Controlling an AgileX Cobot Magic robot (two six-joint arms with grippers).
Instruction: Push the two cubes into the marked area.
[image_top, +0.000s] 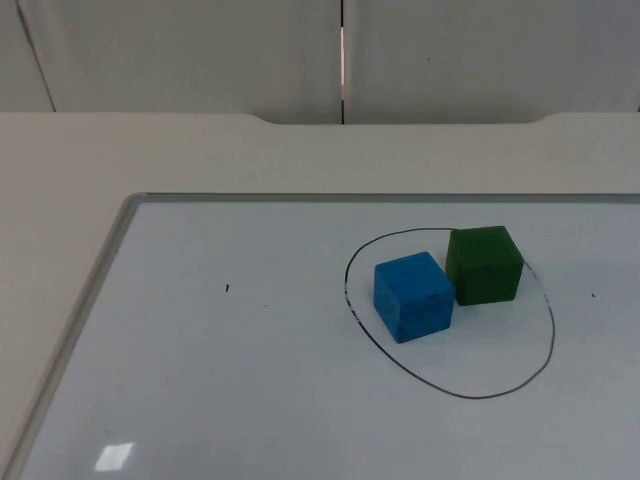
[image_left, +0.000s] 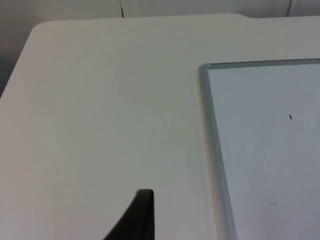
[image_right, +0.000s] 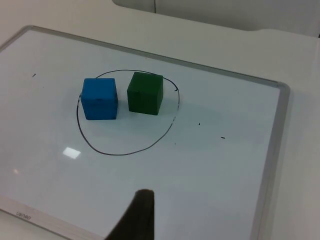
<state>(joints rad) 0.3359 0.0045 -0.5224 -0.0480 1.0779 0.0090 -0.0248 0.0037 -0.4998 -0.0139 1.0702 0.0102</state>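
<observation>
1. The blue cube (image_top: 413, 296) sits inside the drawn ring (image_top: 470, 395) on the whiteboard (image_top: 200, 380), close to the ring's line.
2. The green cube (image_top: 485, 264) stands just beside the blue cube, inside the ring too.
3. The left tool (image_left: 137, 217) hangs over the bare bench (image_left: 100, 125) beside the whiteboard's frame; whether it is spread cannot be told.
4. The right tool (image_right: 135, 217) hangs over the whiteboard, well apart from the ring; its spread cannot be told.

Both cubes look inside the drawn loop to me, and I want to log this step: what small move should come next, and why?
Probably none beyond holding the arms back: the blue cube and green cube sit side by side within the drawn loop on the whiteboard.
</observation>
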